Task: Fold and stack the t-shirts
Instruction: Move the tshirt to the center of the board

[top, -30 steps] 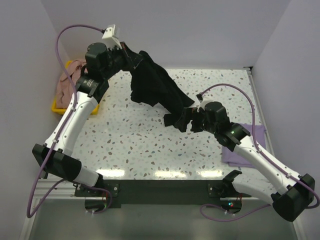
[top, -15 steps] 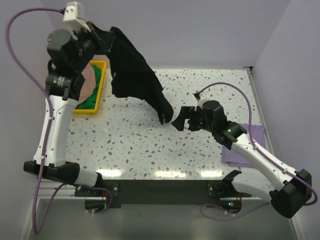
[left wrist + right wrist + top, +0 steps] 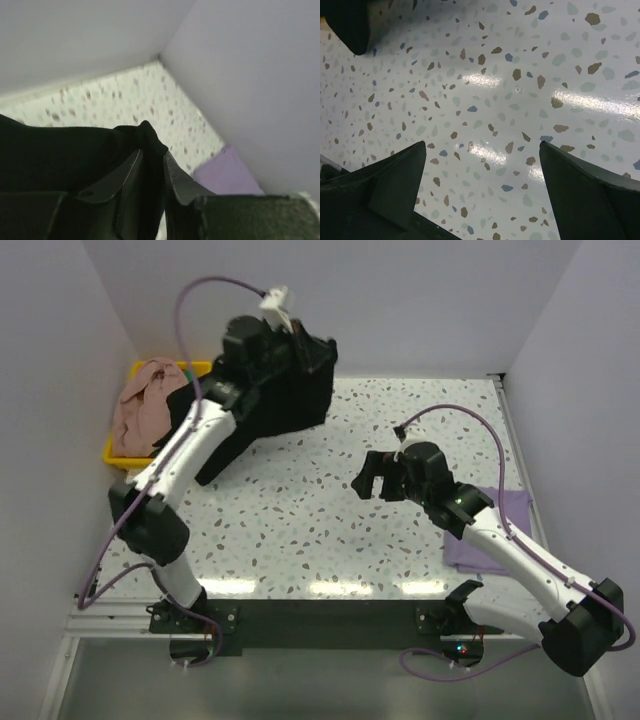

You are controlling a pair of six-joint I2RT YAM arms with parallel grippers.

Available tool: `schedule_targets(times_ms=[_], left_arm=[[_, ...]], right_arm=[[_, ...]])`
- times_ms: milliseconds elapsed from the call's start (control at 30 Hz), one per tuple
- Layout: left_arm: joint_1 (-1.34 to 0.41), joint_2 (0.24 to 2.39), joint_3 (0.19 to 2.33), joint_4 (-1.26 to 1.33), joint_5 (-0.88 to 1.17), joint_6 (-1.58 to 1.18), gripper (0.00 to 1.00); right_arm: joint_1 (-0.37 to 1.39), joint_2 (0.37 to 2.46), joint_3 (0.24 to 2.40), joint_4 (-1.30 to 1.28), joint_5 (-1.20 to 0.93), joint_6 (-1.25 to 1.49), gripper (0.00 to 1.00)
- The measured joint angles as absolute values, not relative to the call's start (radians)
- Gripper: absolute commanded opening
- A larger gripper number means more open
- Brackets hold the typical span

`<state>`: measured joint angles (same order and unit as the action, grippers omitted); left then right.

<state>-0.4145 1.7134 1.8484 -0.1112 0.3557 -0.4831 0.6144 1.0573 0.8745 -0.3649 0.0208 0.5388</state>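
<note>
My left hand (image 3: 151, 156) high by back wall (image 3: 400, 300), clenched on black t-shirt (image 3: 285, 405) | my right hand (image 3: 368, 476) released, over mid-counter (image 3: 300, 525), off its edges.

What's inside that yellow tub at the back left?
A crumpled pink garment fills most of the yellow tub. Anything beneath it is hidden, and the hanging black t-shirt covers the tub's right side.

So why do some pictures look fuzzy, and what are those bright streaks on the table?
Top external view: sharp except for my left arm, blurred by motion; the streaks are glare on the glossy table. Left wrist view: soft and blurred, the black t-shirt featureless in the left gripper. Right wrist view: crisp speckles, glare patches, dark right gripper.
</note>
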Motion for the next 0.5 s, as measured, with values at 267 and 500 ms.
schedule_targets(times_ms=[267,500], left_arm=[[-0.606,2.132,1.614,-0.043,0.350,-0.620,0.60],[-0.602,1.953,1.461,-0.078,0.189,-0.658,0.55]], right_arm=[[0.614,1.018,0.811,-0.388,0.124,0.568,0.99],[0.613,1.101,0.773,-0.345,0.136,0.609,0.93]])
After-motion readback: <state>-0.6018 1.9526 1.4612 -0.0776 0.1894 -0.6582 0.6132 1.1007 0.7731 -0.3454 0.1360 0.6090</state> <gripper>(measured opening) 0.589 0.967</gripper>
